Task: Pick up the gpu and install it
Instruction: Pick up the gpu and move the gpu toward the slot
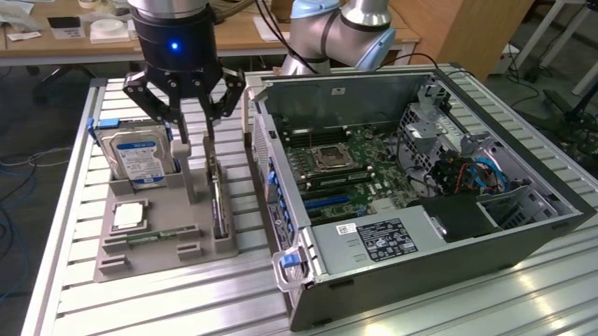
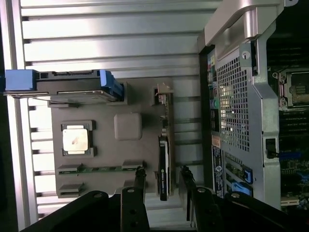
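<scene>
My tool (image 1: 195,140) hangs spread above the gpu (image 1: 218,203).
The gpu stands on edge in the grey holder (image 1: 140,255) on the desk (image 1: 187,301), long axis running near to far (computer case (image 1: 421,245) beside it); my arm points straight down, pinching nothing.

the gpu (image 2: 163,166) stands hemmed between a grey post (image 2: 128,126) and the case wall (image 2: 231,111).

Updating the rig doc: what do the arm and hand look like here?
The arm is made of silver-grey tubes with pale blue joint caps. The hand has a glossy black cylindrical body with a small blue light, and two black bar-linkage fingers with visible screws, ending in slim tips.
</scene>
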You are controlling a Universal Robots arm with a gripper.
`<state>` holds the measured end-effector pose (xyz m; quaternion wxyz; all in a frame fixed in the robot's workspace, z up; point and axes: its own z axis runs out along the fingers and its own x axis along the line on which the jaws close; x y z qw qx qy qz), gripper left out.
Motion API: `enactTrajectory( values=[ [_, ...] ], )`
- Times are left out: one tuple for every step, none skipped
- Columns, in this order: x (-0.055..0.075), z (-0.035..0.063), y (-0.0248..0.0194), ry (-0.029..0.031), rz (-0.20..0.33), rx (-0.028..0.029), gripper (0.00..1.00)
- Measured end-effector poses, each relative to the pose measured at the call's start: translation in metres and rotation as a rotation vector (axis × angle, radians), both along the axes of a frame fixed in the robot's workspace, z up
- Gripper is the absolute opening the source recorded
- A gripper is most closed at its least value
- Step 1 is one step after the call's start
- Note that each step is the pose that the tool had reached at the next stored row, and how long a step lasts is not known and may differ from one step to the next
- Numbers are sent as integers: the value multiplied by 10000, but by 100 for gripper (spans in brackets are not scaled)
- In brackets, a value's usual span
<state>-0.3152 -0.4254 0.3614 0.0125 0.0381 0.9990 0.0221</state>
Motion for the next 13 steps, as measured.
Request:
enactTrajectory(
  values=[
    [0, -12, 0, 1, 0, -1, 42],
    [0, -24, 0, 1, 0, -1, 42],
    [0, -35, 0, 0, 0, 0, 42],
    [0, -46, 0, 0, 0, 0, 42],
    [0, -56, 0, 1, 0, -1, 42],
    [0, -66, 0, 0, 0, 0, 42],
    [0, -72, 0, 1, 0, -1, 42],
    [0, -72, 0, 2, 0, -2, 42],
    [0, -72, 0, 3, 0, -2, 42],
    [0, -72, 0, 2, 0, -2, 42],
    [0, -73, 0, 2, 0, -1, 42],
    [0, -74, 0, 1, 0, -1, 42],
    [0, -81, 0, -3, 0, 2, 42]
  ],
)
